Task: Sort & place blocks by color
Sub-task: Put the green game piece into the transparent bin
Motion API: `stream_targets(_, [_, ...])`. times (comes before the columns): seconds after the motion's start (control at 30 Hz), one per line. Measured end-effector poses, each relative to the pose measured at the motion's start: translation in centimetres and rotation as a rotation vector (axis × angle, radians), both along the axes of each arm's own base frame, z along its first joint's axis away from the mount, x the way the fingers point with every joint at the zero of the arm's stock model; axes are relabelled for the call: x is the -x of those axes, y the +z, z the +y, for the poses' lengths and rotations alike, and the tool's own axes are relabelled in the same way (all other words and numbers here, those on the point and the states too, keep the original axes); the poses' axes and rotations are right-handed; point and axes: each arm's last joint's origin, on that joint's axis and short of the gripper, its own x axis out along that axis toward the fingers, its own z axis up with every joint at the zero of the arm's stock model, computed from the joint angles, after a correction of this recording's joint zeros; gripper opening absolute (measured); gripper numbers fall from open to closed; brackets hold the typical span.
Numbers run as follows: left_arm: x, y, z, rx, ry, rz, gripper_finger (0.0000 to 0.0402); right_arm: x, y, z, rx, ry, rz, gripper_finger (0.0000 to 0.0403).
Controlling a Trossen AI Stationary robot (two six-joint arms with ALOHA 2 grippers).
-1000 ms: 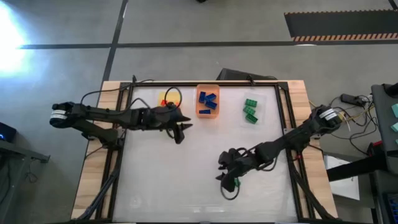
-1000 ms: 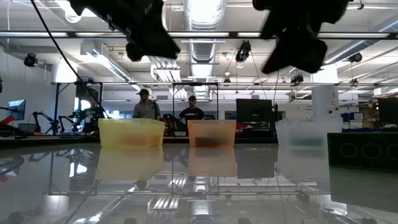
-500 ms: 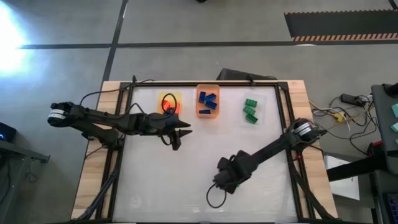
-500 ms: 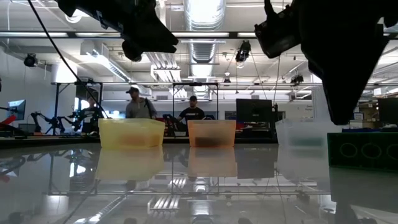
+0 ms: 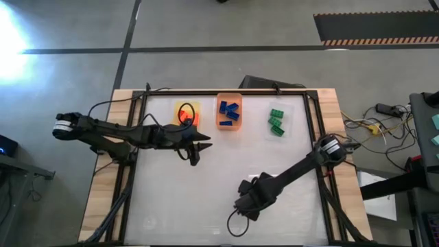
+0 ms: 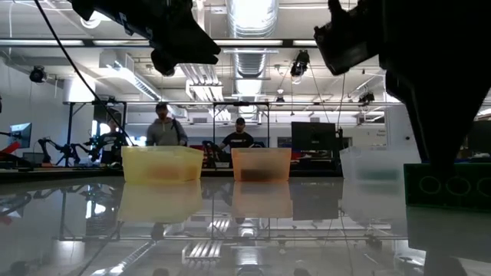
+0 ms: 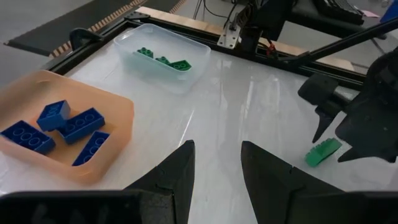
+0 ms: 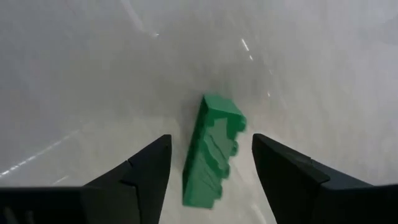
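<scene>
green block (image 8: 214, 149) between open pincer (image 8: 211, 171)

three trays (image 5: 229, 112) in a row at table's (image 5: 171, 199) far edge, blocks (image 5: 276, 121) inside

Ceiling lights (image 6: 247, 15) are glaring in the low view, mirroring off the glossy desk (image 6: 230, 230). Both arms are showing as black silhouettes there. Overhead, a bright patch is washing out the floor (image 5: 10, 34).
</scene>
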Motion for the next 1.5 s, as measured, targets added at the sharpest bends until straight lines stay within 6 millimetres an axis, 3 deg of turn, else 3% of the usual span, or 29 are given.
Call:
stream_targets(0.23, [0.0,0.0,0.0,0.0,0.0,-0.003,0.0115,-0.5,-2.0,0.3,0.019,0.017,0.036,0.0177])
stream_targets(0.5, [0.0,0.0,0.1,-0.011,0.028,-0.006,0.0115,-0.5,-2.3,0.3,0.021,0.046,0.043,0.0082])
stream_targets(0.77, [-0.7,-0.7,-0.3,-0.023,0.042,0.004,0.0115,-0.4,-1.3,-0.9,0.031,0.113,0.079,0.0081])
stream_targets(1.07, [-0.9,-0.4,-1.0,-0.021,0.017,-0.034,0.0115,0.6,5.2,-7.8,0.177,0.089,0.04,0.0083])
stream_targets(1.33, [-0.9,-0.4,-1.0,-0.021,0.017,-0.032,0.0115,2.9,11.3,-16.7,0.259,-0.023,-0.06,0.0083])
stream_targets(1.5, [-0.9,-0.4,-1.0,-0.021,0.016,-0.032,0.0115,5.1,13.0,-22.4,0.272,-0.142,-0.095,0.0083])
